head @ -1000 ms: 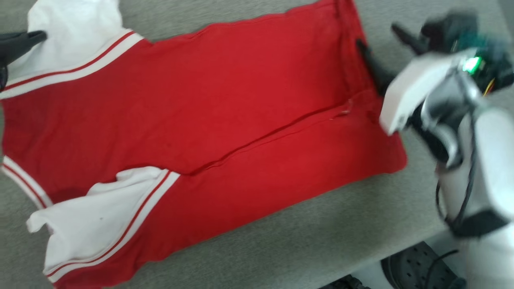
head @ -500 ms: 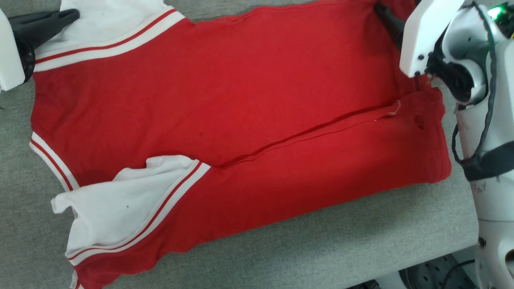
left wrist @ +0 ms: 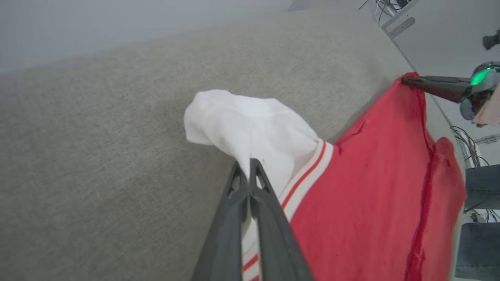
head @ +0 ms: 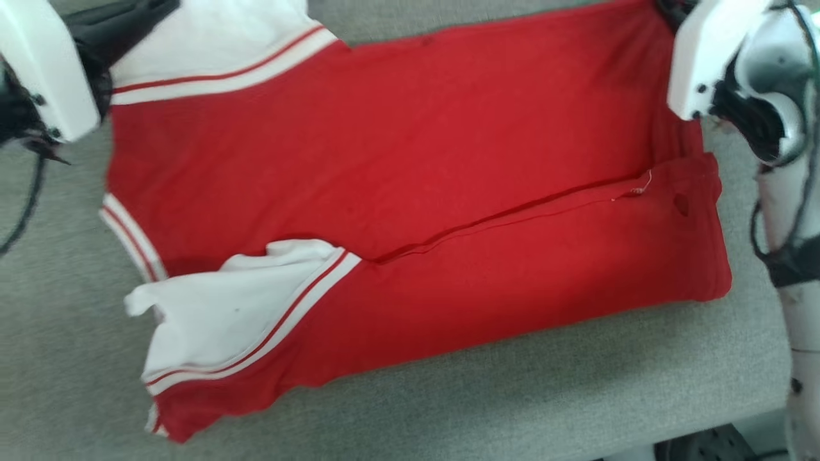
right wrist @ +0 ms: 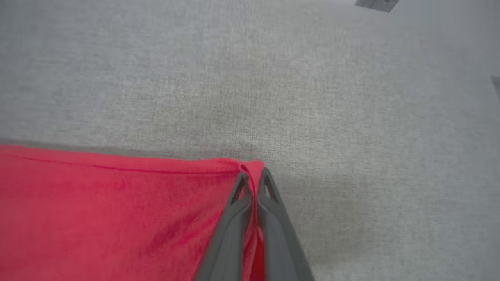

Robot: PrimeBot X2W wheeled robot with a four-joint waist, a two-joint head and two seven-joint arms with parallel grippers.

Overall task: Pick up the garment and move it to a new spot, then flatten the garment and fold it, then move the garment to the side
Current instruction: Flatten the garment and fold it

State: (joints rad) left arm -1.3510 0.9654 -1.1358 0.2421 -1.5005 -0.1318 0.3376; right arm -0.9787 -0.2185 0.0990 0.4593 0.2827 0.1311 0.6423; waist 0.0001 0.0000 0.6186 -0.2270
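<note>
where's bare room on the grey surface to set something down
Bare: the grey surface strip between the shirt and the surface's front edge, and the patch left of the near white sleeve. Crowded: the shirt's far side, pinched at both ends by the left end effector and right end effector.

A flat desk covered with grey woven fabric point(head: 544, 390) fills most of the scene. Beyond its far corner stand a pale grey panel point(left wrist: 437, 39) and thin dark cables point(left wrist: 464, 145).

Left gripper point(left wrist: 246, 168) is pinched closed on the white sleeve of the garment point(head: 410, 147). Right gripper point(right wrist: 253, 175) is clamped on a red corner near the right edge of the table point(head: 576, 384). Both pale wrists reach forward, well apart.
</note>
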